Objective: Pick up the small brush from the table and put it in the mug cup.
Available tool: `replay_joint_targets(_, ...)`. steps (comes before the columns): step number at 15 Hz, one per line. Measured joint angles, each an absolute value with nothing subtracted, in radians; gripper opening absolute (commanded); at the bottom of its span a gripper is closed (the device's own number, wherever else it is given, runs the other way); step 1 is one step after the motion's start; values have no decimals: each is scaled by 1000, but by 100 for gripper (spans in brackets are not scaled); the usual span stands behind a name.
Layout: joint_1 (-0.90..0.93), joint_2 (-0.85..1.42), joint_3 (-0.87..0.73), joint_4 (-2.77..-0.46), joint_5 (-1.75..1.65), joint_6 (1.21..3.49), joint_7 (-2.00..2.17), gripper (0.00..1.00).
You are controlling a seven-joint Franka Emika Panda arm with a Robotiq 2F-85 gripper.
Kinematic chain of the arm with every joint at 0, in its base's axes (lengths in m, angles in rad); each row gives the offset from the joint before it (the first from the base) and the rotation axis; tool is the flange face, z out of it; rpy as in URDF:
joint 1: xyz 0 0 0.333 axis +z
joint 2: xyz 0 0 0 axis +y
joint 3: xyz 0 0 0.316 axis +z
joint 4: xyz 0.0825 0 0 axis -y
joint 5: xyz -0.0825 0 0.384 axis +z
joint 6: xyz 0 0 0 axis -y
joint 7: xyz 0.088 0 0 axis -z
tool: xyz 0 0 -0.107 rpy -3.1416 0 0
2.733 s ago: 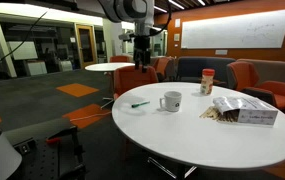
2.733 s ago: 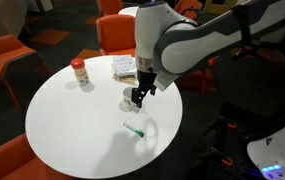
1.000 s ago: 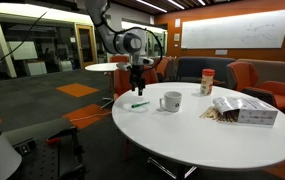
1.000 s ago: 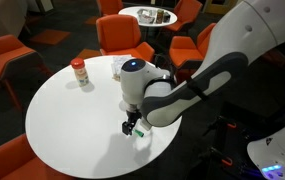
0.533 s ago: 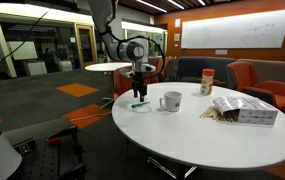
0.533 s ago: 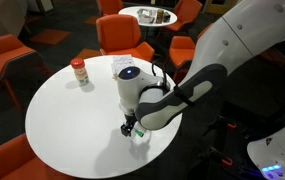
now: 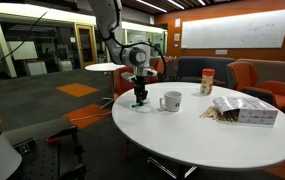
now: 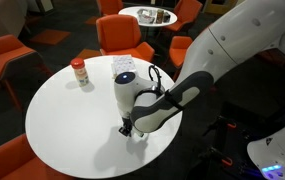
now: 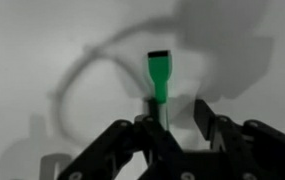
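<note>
Small brush [image 9: 159, 78] first: where is it lying?

It is lying flat on the white counter [image 7: 187, 138]. It is green, and in the wrist view its near end is running in between the fingers [image 9: 208, 120].

Are the fingers pinching it?

No. They are standing spread, one on each side of the handle, with a gap showing between them. The brush is sitting closer to one of them, but I cannot tell whether that one is touching it.

How is the arm [image 8: 160, 98] sitting?

It is bending low over the counter near the edge in both exterior views. The fingers are pointing straight down, with their tips right at the surface.

And the mug [image 7: 170, 101]?

It is standing upright on the counter just beside the fingers in an exterior view. From the opposite side the arm is hiding it.

What else is sitting on the counter?

A jar [image 7: 207, 81] with a light label and a red lid is standing further back, well apart from the mug. A light box [image 7: 245, 111] is lying near the far side. Orange chairs [image 8: 122, 32] are standing around the counter.
</note>
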State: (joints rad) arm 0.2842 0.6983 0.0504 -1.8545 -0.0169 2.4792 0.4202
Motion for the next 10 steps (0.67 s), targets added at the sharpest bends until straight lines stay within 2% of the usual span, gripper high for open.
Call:
replay_joint_targets(1, 284, 699, 50, -1850, -17, 2479, 420, 0)
replay_joint_targets(10, 281, 697, 26, -1826, -16, 2478, 420, 0)
